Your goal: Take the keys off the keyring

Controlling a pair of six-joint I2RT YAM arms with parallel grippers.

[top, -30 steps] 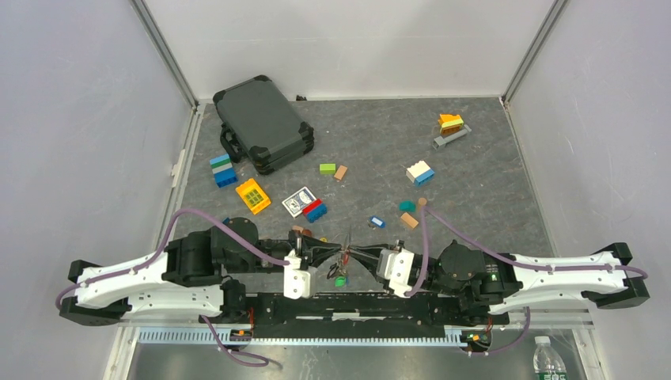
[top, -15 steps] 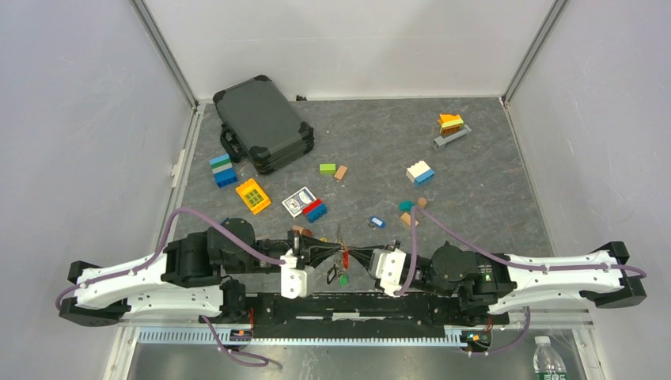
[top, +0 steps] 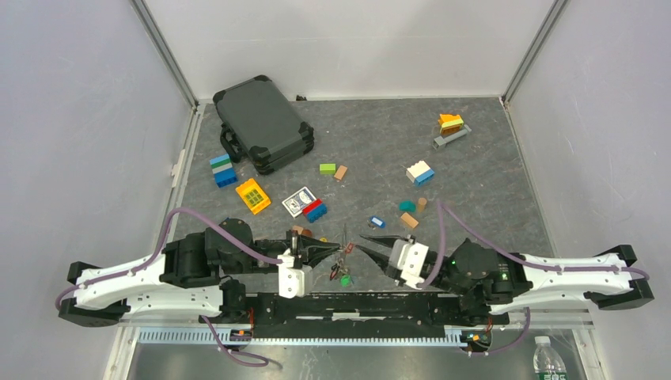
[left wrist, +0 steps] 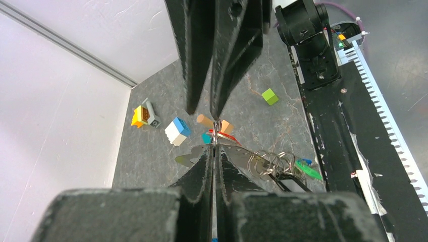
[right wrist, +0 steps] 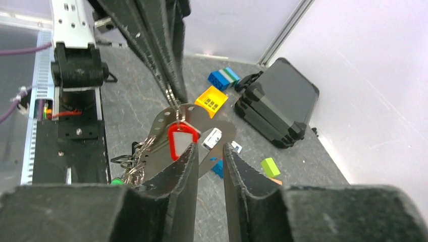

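I see the left gripper [left wrist: 214,150] clamped on the keyring [right wrist: 202,115], holding it above the near edge of the grey table [top: 490,182], midway between the two arms. The keys [left wrist: 275,164] hang bunched on small split rings below the grip, with a green key head [top: 346,279] lowest. My right gripper [right wrist: 208,148] faces the left one with its fingers apart and nothing held between them. A red tag [right wrist: 180,141] sits just beside one finger.
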